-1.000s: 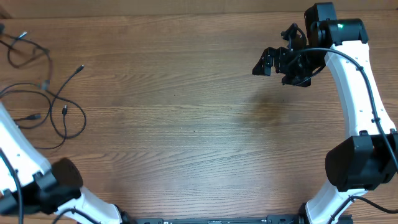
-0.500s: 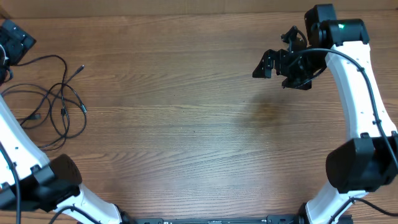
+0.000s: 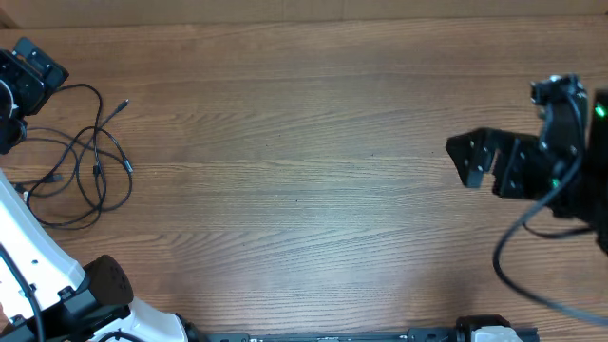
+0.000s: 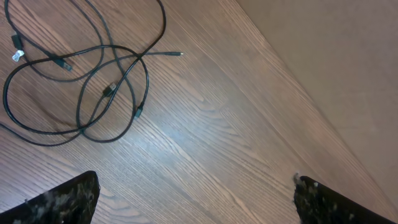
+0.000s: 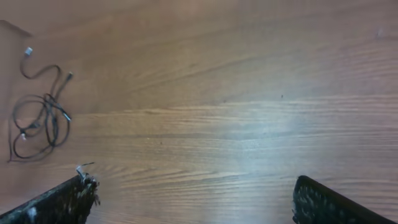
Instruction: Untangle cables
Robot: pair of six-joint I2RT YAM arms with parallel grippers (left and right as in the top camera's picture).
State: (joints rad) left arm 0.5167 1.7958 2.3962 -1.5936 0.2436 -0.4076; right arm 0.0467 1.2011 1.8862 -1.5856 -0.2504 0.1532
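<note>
Though tangled, cables [image 3: 98,142] near table edge [image 3: 285,21]

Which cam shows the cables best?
Left wrist. The cables fill its upper left, close enough to separate loops, crossings and plugs. Overhead has the cables small at the left edge, overlaps harder to read. Right wrist shows the cables as a tiny, distant clump at far left.

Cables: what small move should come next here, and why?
Probably shift the left gripper over the cables and lower it toward one outlying plug end. Its jaws are wide open and empty, the cables lie loosely crossed on the table just beside it, untouched, and the right gripper, also open, is far off on the other side.
</note>
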